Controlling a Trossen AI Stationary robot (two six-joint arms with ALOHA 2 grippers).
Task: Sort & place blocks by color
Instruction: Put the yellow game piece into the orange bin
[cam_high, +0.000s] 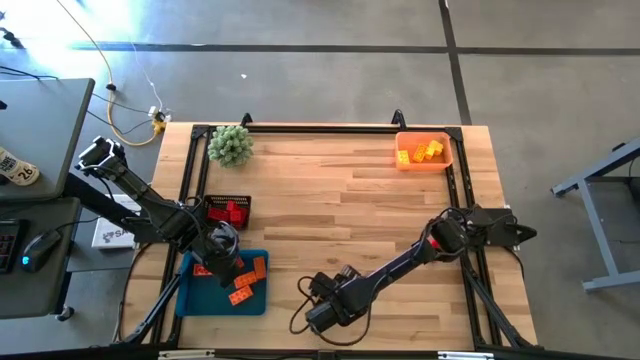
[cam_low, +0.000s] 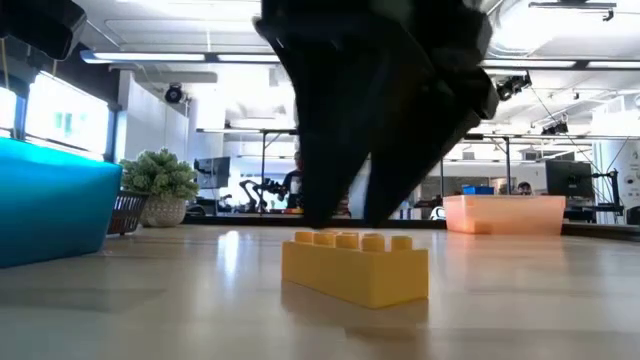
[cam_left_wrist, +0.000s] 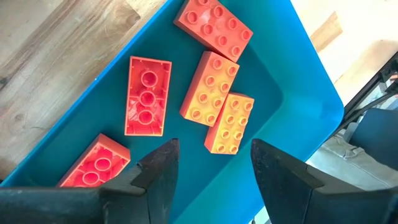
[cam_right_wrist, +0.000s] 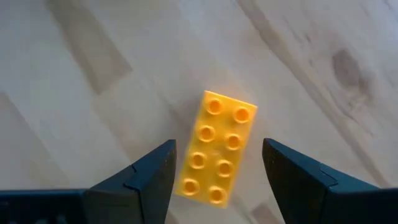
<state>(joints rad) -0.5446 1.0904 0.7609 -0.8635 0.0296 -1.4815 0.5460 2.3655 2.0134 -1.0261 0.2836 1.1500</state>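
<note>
A yellow brick (cam_right_wrist: 217, 134) lies studs up on the wooden table (cam_high: 350, 200) near its front edge; it also shows in the low view (cam_low: 355, 268). My right gripper (cam_right_wrist: 219, 149) is open and points down just above the brick, one finger on either side, touching nothing; it also shows in the high view (cam_high: 320, 312) and the low view (cam_low: 347, 222). My left gripper (cam_left_wrist: 214, 155) is open and empty over the blue tray (cam_left_wrist: 286, 81), which holds several red and orange bricks (cam_left_wrist: 209, 86). In the high view it is at the table's left (cam_high: 222, 245).
A black basket (cam_high: 228, 210) with red bricks stands beyond the blue tray (cam_high: 195, 295). An orange bin (cam_high: 423, 152) with yellow bricks stands at the far right. A green spiky plant ball (cam_high: 230, 145) sits at the far left. A black frame (cam_high: 330, 127) edges the table.
</note>
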